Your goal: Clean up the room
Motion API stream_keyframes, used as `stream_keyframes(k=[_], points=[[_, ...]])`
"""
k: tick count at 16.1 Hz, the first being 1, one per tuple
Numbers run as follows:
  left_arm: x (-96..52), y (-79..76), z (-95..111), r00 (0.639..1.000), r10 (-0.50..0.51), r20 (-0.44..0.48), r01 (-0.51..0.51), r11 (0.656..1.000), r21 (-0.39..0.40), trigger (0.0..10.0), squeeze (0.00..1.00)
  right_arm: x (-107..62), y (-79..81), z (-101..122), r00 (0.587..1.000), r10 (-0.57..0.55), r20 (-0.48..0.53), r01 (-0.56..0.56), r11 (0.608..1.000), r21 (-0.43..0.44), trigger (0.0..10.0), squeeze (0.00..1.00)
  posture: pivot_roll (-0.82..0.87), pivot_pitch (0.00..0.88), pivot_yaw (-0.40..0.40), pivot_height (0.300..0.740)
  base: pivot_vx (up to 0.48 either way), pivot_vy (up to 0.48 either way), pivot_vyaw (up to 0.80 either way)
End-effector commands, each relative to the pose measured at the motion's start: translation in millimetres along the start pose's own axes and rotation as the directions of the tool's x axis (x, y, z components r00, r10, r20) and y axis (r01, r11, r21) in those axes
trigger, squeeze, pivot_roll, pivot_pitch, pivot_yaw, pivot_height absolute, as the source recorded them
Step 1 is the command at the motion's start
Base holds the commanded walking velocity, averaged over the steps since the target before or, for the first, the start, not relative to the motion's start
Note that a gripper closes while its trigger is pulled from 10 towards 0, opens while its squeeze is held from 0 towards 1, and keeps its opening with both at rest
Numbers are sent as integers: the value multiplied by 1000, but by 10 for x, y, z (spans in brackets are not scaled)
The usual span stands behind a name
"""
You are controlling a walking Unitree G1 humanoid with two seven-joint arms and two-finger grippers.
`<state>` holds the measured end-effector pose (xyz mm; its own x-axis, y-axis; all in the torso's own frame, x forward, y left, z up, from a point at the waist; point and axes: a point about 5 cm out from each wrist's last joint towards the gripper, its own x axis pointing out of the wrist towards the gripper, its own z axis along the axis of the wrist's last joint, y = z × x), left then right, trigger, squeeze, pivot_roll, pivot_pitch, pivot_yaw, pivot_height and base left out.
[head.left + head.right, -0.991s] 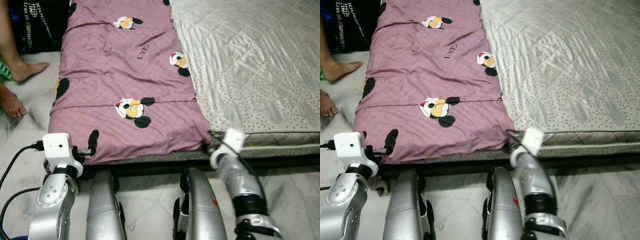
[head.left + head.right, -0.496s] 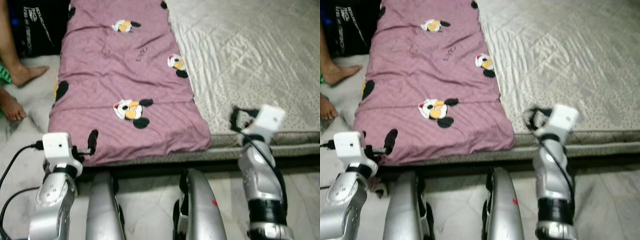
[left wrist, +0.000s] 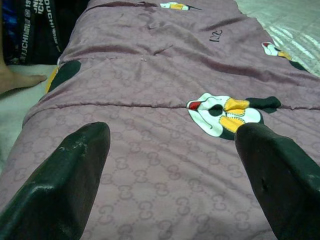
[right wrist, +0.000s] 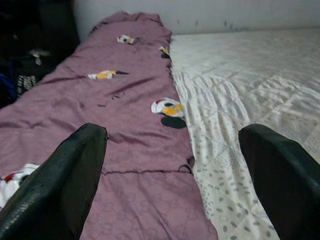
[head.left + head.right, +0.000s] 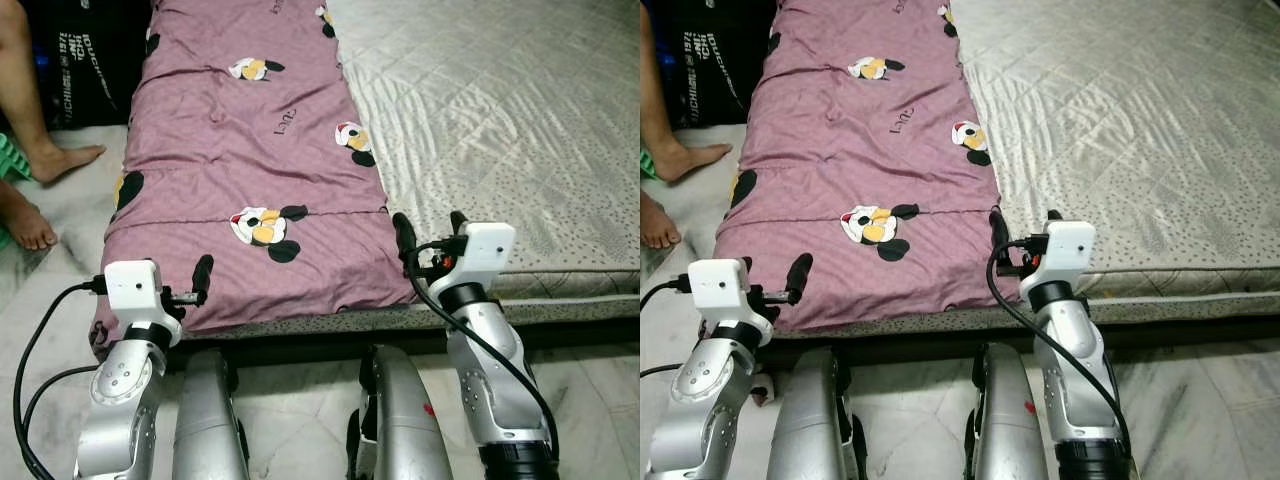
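Blanket [image 5: 250, 150] first: it is purple, with cartoon mouse pictures on it, and it lies flat along the left side of the bed [image 5: 520, 120]. Its near end hangs a little over the edge of the bed, right in front of us. A grey quilted sheet [image 5: 1140, 130] covers the other part of the bed, and the blanket's right edge lies along it.

Our left pincer [image 5: 203, 280] is up at the near left corner of the blanket. Its two black fingers [image 3: 65, 185] are spread wide apart, and we see purple cloth between them. It holds nothing.

Our right pincer [image 5: 430, 235] is up at the near right corner of the blanket, where purple cloth meets the grey sheet. Its fingers [image 4: 60, 180] are wide apart too, with nothing in them. We cannot tell if either pincer touches the cloth.

On the left, a person's bare feet [image 5: 45, 190] stand on the pale marble floor [image 5: 590, 390] beside the bed. A black bag with white letters [image 5: 85, 60] sits behind them. Our own silver legs [image 5: 300, 420] show below, close to the bed's edge.
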<state>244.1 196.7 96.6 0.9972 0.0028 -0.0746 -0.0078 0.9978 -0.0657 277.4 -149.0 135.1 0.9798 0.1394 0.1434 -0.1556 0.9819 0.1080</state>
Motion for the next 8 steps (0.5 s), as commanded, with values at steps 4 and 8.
stream_keyframes(k=[4, 8], points=[[28, -36, -26, 1000, -16, -3, 16, 1000, -8, 10000, 0, 16, -9, 72, 1000, 1, 22, -1, 1000, 19, 10000, 0, 12, 105, -29, 635, 0, 0, 0], [41, -42, -35, 1000, -17, -3, 17, 1000, -11, 10000, 0, 43, 2, 81, 1000, 4, 20, -5, 999, 36, 10000, 0, 13, 101, -29, 690, 0, 0, 0]])
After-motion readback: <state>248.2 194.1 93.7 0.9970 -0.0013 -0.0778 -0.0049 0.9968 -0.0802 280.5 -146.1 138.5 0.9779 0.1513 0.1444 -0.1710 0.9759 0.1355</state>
